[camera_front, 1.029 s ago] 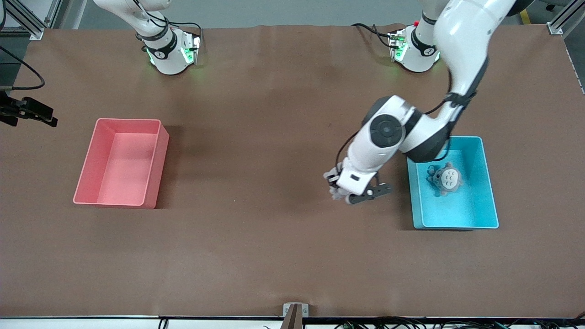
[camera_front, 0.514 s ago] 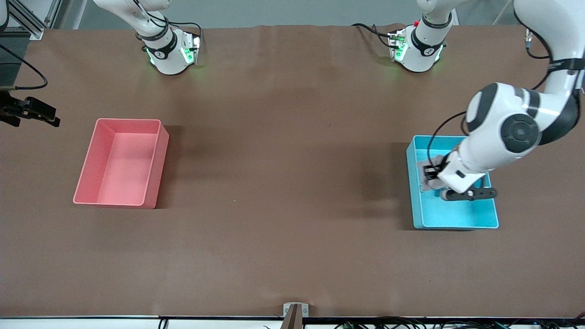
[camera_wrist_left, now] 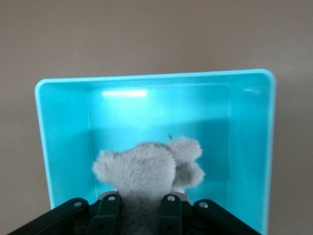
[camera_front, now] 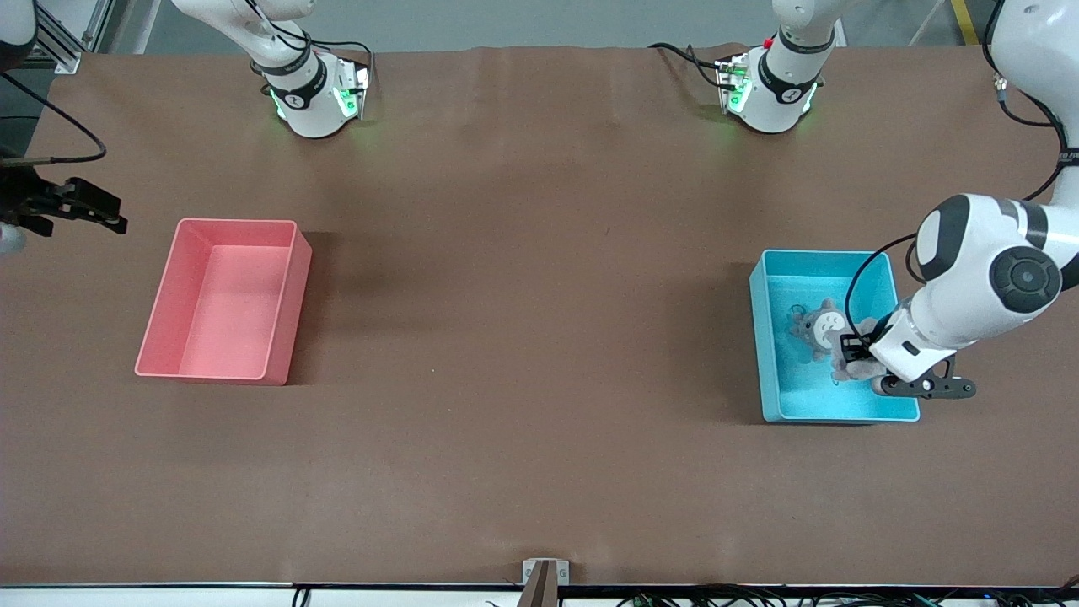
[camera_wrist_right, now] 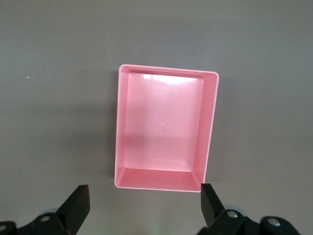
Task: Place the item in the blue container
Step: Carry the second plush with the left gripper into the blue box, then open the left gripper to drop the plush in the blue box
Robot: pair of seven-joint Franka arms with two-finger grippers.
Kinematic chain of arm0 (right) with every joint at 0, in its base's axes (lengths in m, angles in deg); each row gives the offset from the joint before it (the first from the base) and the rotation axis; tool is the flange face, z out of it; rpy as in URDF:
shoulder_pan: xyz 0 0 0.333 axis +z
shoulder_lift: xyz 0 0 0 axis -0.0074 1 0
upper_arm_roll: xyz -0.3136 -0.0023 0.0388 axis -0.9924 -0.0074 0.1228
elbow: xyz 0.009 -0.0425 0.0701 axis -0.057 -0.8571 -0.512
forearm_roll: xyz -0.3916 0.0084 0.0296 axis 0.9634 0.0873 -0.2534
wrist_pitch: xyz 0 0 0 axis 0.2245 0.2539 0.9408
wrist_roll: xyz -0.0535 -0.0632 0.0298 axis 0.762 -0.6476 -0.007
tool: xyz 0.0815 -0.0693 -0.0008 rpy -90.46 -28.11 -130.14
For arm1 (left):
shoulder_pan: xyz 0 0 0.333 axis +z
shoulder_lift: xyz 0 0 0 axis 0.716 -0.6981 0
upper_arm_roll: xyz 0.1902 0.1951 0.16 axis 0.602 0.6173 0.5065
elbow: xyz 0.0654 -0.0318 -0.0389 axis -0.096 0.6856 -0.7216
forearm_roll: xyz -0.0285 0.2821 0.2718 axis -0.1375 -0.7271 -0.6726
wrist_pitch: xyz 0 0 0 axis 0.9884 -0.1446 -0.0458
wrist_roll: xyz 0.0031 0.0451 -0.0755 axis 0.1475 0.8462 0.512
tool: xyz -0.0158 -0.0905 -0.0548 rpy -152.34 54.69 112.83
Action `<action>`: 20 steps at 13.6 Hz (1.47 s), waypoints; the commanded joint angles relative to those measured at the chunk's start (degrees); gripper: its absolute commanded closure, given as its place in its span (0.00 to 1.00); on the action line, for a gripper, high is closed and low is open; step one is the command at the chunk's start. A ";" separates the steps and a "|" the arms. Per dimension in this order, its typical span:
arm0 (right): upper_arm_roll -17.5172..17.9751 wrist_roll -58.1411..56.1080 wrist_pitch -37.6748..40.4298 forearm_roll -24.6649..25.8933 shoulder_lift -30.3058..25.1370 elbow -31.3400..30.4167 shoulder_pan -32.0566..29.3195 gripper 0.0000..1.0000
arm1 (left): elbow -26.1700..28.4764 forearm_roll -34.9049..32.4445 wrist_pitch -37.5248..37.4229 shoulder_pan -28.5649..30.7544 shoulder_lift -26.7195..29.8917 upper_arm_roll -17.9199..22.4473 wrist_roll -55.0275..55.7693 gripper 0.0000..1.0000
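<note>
Clamped on grey plush toy (camera_wrist_left: 146, 171) over blue container (camera_front: 767, 337): left gripper (camera_front: 853, 364), release next; spread wide, waiting: right gripper (camera_wrist_right: 144, 205).

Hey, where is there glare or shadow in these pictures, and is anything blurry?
Left wrist view: a bright glare streak on the blue bin's inner wall; the grey plush, close to the lens, looks soft. Right wrist view: glare patch on the pink bin's floor, its low end shaded. Front view: soft shadows on the table beside both bins; green glow at the arm bases.
</note>
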 commanded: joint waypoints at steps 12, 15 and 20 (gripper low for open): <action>1.79 -0.38 0.26 -0.52 -5.27 -1.83 -1.30 0.00 | -0.60 -6.75 1.38 0.07 -2.93 1.58 0.94 0.01; 1.36 -0.47 0.70 -2.10 -5.27 -2.00 -1.74 0.00 | -0.42 -5.69 -4.87 0.07 2.43 0.35 0.42 0.01; 1.18 -0.47 2.19 -4.38 -5.27 -2.18 -3.41 0.00 | -0.42 3.52 -13.31 0.60 10.43 -0.18 -0.81 0.01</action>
